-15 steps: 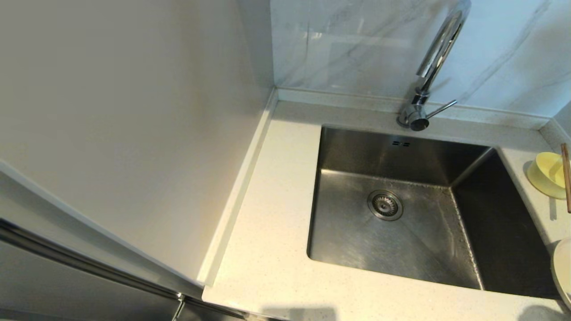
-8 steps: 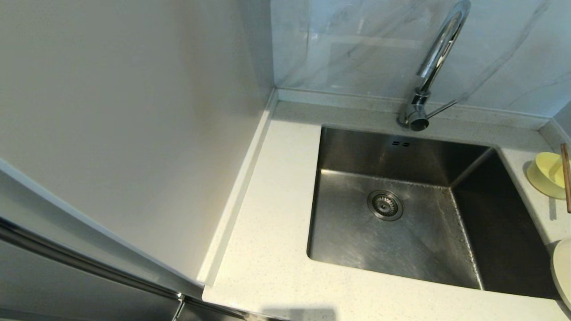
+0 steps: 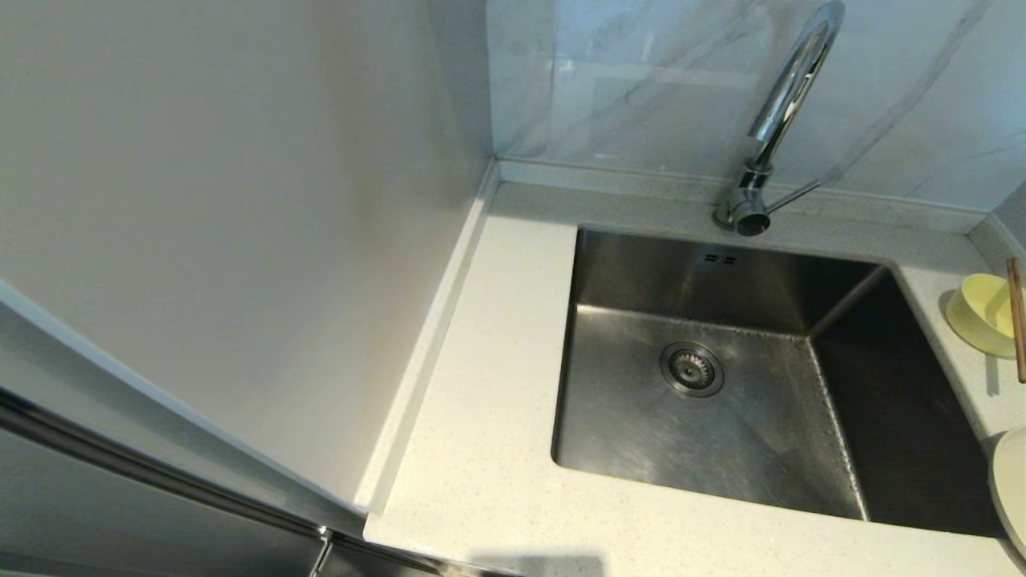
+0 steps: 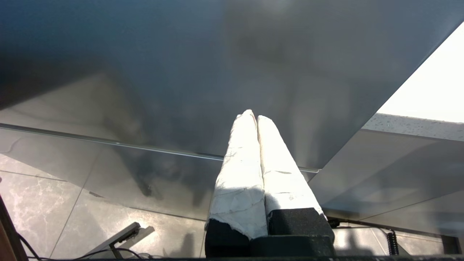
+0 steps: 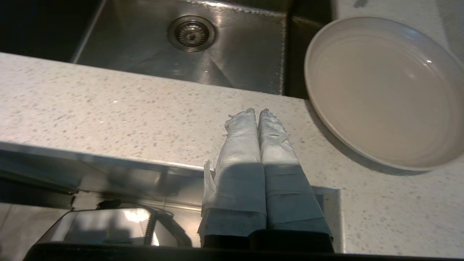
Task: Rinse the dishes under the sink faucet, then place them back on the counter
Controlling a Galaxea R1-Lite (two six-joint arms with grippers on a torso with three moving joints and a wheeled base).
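Observation:
The steel sink (image 3: 641,433) holds only its round drain strainer (image 3: 692,369). Behind it rises the chrome faucet (image 3: 789,88), its thin lever (image 3: 793,196) pointing right. On the speckled counter (image 3: 489,417) at the right edge sit the pale yellow bowl (image 3: 982,312), with the brown chopsticks (image 3: 1016,316) across it, and the rim of the white plate (image 3: 1008,489). My right gripper (image 5: 258,111) is shut and empty, hovering over the counter's front edge just left of the white plate (image 5: 380,90). My left gripper (image 4: 253,116) is shut and empty, down in front of a dark cabinet panel.
A plain pale wall panel (image 3: 224,224) stands close on the left of the counter. Grey-veined marble tiles (image 3: 641,80) back the faucet. Neither arm shows in the head view. Below the counter front are the tiled floor (image 4: 47,210) and some cables.

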